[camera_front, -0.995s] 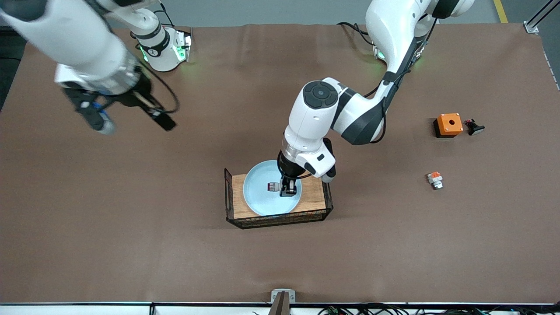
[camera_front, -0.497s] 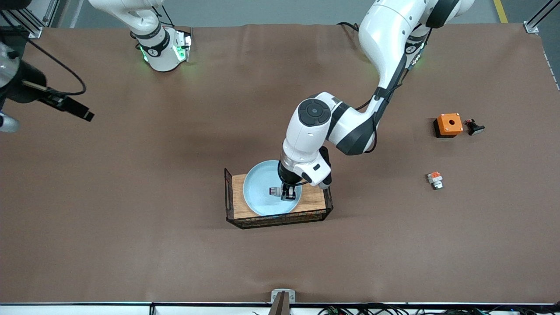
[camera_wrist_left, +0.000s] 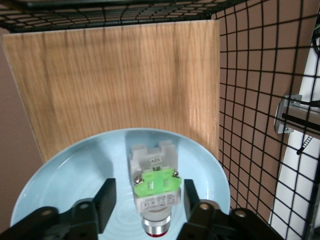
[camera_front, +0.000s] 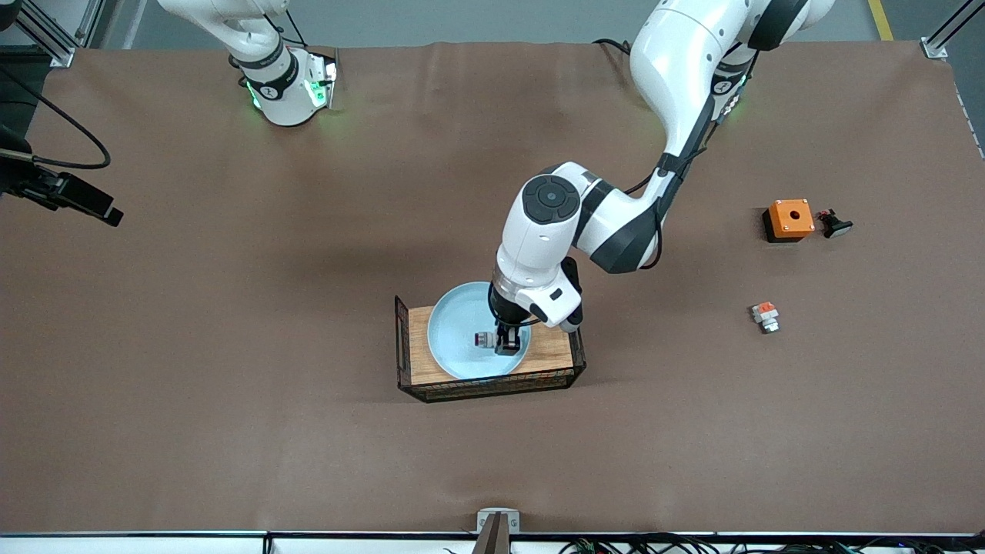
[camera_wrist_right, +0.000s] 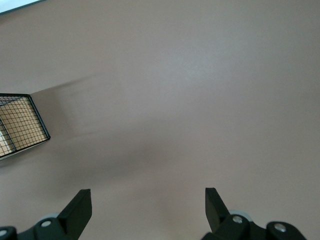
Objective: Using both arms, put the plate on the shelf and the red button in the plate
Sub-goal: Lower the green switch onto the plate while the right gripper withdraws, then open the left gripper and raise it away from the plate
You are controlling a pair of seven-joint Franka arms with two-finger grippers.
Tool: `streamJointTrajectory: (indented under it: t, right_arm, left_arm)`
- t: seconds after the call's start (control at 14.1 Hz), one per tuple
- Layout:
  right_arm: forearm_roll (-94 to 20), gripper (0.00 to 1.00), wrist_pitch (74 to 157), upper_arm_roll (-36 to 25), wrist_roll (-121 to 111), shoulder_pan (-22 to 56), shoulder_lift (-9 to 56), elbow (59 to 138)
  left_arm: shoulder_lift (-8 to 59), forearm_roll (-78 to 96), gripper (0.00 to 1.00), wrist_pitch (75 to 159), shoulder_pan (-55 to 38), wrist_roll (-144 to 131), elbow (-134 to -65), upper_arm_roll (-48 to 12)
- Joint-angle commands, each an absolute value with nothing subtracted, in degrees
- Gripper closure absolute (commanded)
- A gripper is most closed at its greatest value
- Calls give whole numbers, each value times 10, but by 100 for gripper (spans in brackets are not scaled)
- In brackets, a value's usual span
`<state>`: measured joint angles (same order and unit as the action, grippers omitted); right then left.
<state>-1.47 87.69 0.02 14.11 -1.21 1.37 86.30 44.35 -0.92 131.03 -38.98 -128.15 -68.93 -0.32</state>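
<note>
- The left gripper point(camera_wrist_left: 150, 205), low over the plate point(camera_front: 454, 338), has its fingers point(camera_wrist_left: 106, 200) parted on either side of the red button point(camera_wrist_left: 154, 192), with a visible gap on each side; the button appears released, not clamped.
- The red button lies on its side on the plate, green patch up, its dark-red end pointing toward the gripper's palm.
- The plate sits on the wooden board point(camera_wrist_left: 115, 80) inside the wire basket point(camera_front: 402, 338), which serves as the landmark at mid-table.
- Toward the left arm's end of the table from the basket, well apart from it, lie a white piece with an orange patch point(camera_front: 765, 316), an orange box with a hole point(camera_front: 789, 219) and, just beside that box, a small dark part point(camera_front: 834, 224).
- The right gripper point(camera_wrist_right: 147, 207) waits with fingers spread wide over bare table, up and away from the basket toward the right arm's end.
- Judged from this, the placing step is at its close: the next move calls for a straight lift of the left gripper clear of the button without nudging it.
</note>
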Motion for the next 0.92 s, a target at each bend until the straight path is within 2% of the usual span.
streamJointTrajectory:
  t: [0.0, 0.5, 0.85]
  right_arm:
    - [0, 0, 890, 11, 93, -23, 3, 867]
    - [31, 0, 892, 12, 38, -20, 4, 863]
    - [29, 0, 892, 12, 33, -20, 4, 862]
  left_arm:
    - [422, -7, 0, 1267, -394, -1265, -683, 0]
    - [285, 26, 0, 1042, -350, -1015, -683, 2]
    - [230, 57, 0, 929, -239, -704, -686, 3]
